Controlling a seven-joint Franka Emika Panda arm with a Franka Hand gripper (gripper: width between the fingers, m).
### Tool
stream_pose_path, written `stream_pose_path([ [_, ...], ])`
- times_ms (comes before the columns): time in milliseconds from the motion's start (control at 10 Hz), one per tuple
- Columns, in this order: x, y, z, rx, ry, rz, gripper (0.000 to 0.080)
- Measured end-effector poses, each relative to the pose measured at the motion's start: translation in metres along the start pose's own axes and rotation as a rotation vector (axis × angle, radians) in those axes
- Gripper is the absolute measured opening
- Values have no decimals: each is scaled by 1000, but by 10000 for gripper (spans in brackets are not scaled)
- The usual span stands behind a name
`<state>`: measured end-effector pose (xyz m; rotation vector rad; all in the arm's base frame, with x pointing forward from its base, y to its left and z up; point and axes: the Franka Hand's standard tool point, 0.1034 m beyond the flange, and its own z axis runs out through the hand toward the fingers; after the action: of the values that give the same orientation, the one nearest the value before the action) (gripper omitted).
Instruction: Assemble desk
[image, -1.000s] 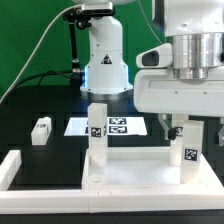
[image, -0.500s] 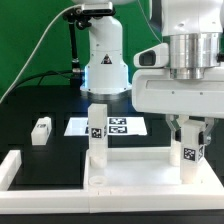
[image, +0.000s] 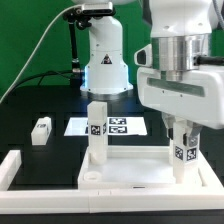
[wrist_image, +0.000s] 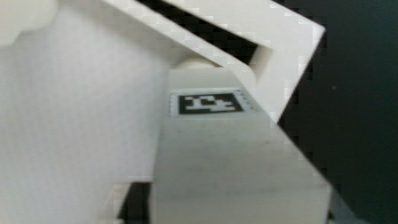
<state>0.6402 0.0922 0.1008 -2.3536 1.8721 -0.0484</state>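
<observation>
White plastic square leg (image: 185, 162) stood upright at a corner of the white tray-like desk top (image: 130, 172), exterior view's right. Hand (image: 185, 135), wide open a second earlier, had closed partway onto it; grip made, seating it looked next.

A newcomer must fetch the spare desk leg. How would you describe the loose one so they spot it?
Find the wide white desk top at the front. Behind its corner on the exterior view's left, a short white leg sits on the black table. Unlike the three standing legs, it sits alone.
</observation>
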Motion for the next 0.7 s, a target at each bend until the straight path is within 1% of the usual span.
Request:
stream_pose_path([
  [200, 5, 2, 0, -6, -69, 186, 290],
  [300, 6, 3, -1, -12, -67, 230, 290],
  [700, 4, 2, -1, -18, -66, 426, 291],
])
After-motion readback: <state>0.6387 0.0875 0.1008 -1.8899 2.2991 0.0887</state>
